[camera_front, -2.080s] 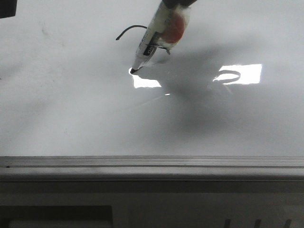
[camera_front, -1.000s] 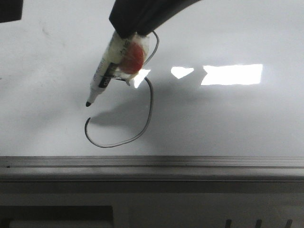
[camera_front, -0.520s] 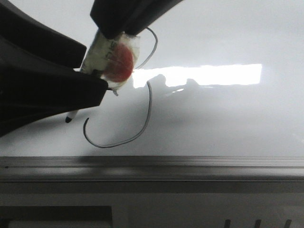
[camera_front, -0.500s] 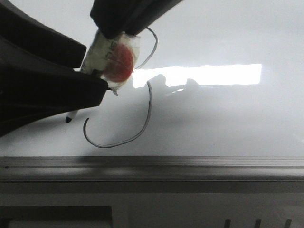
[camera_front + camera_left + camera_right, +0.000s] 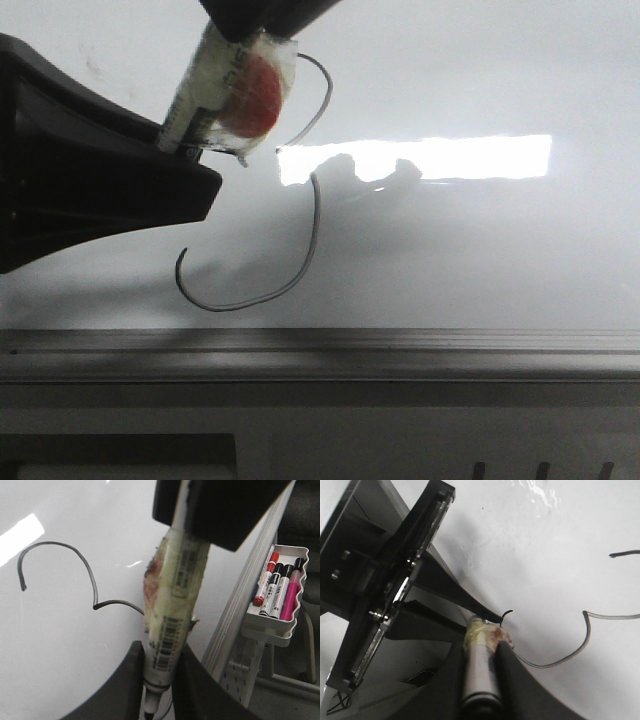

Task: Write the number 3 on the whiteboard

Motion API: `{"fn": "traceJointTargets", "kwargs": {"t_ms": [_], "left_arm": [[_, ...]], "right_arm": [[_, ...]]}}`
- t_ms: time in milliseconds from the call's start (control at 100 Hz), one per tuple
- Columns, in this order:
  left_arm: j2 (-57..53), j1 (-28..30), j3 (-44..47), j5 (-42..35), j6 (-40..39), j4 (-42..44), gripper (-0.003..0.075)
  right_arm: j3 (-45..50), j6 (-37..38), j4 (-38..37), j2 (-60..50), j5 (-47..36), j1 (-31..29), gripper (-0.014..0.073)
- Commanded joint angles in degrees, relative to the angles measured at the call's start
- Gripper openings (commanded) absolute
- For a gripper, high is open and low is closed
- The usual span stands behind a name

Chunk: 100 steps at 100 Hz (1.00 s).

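The whiteboard (image 5: 500, 260) fills the front view, with the number 3 (image 5: 318, 225) drawn on it as a thin dark line with two open curves. The 3 also shows in the left wrist view (image 5: 85, 562) and the right wrist view (image 5: 580, 647). My right gripper (image 5: 250, 30) is shut on the upper barrel of a taped marker (image 5: 225, 85), held above the board. My left gripper (image 5: 195, 165) has come in from the left. Its fingers close on the marker's lower barrel (image 5: 172, 610) near the tip. The tip is hidden in the front view.
The board's grey metal frame (image 5: 320, 345) runs along the near edge. A white tray (image 5: 277, 595) holding several spare markers hangs beside the frame. A bright rectangular light reflection (image 5: 450, 155) lies right of the 3.
The 3 was finished and the marker lifted off the board. My left gripper came in from the left and now covers the marker tip. The right gripper rose slightly.
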Motion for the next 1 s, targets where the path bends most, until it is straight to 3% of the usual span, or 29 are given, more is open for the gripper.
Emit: {"fn": "traceJointTargets", "kwargs": {"t_ms": [0, 120, 180, 260, 270, 320, 380, 410, 620, 810, 990], "left_arm": [[-0.6, -0.2, -1.7, -3.9, -0.6, -1.5, -0.002], [-0.6, -0.2, -1.7, -3.9, -0.6, -1.5, -0.002], [-0.6, -0.2, -1.7, -3.9, -0.6, -1.5, -0.002], [-0.6, -0.2, -1.7, -3.9, -0.6, -1.6, -0.002], [-0.6, -0.2, -1.7, -3.9, -0.6, -1.8, -0.002], [-0.6, -0.2, -1.7, -3.8, -0.6, -3.4, -0.002], [-0.6, -0.2, -1.7, -3.4, -0.6, -7.8, -0.002], [-0.6, -0.2, -1.7, -3.2, -0.6, -12.2, -0.002], [-0.8, 2.0, -1.7, 0.9, -0.6, -39.4, -0.002], [-0.9, 4.0, -1.7, 3.4, -0.6, -50.5, -0.002], [-0.9, 5.8, -1.7, 3.9, -0.6, -51.2, -0.002]], "right_arm": [[-1.9, -0.6, 0.5, -1.6, -1.9, 0.1, -0.0066], [-1.9, -0.6, 0.5, -1.6, -1.9, 0.1, -0.0055], [-1.9, -0.6, 0.5, -1.6, -1.7, 0.1, 0.0014], [-1.9, -0.6, 0.5, -1.6, -2.0, 0.1, 0.0288], [-1.9, -0.6, 0.5, -1.6, -2.0, 0.1, 0.0288], [-1.9, -0.6, -0.1, -1.6, -2.5, -0.4, 0.0488], [-1.9, -0.6, -1.6, -1.7, -3.1, -1.2, 0.0645], [-1.9, -0.6, -1.8, -2.0, -3.1, -1.6, 0.0674], [-1.9, -0.6, -2.1, -5.1, -3.2, -5.2, 0.0592], [-1.9, -0.6, -2.1, -6.8, -3.2, -5.7, 0.0575], [-1.9, -0.6, -2.1, -6.8, -3.2, -5.7, 0.0575]]}}
